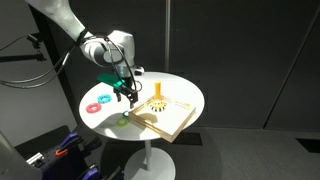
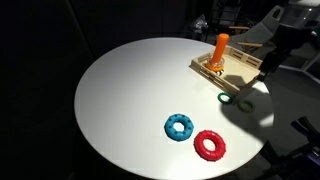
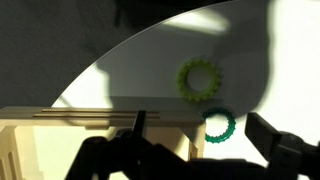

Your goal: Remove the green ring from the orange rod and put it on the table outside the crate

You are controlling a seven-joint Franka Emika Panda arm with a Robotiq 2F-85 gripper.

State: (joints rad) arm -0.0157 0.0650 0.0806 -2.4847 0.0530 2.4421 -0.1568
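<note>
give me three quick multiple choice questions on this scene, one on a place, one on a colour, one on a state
1. Where does the orange rod stand?
A) in the crate
B) on the floor
C) on a shelf

2. What colour is the ring beside the red ring?
A) yellow
B) blue
C) white

3. How is the orange rod posed?
A) lying flat
B) hanging upside down
C) upright

Answers:
1 A, the rod rises from the crate's floor.
2 B, the blue ring lies next to the red ring.
3 C, in both exterior views the rod stands straight up.
</note>
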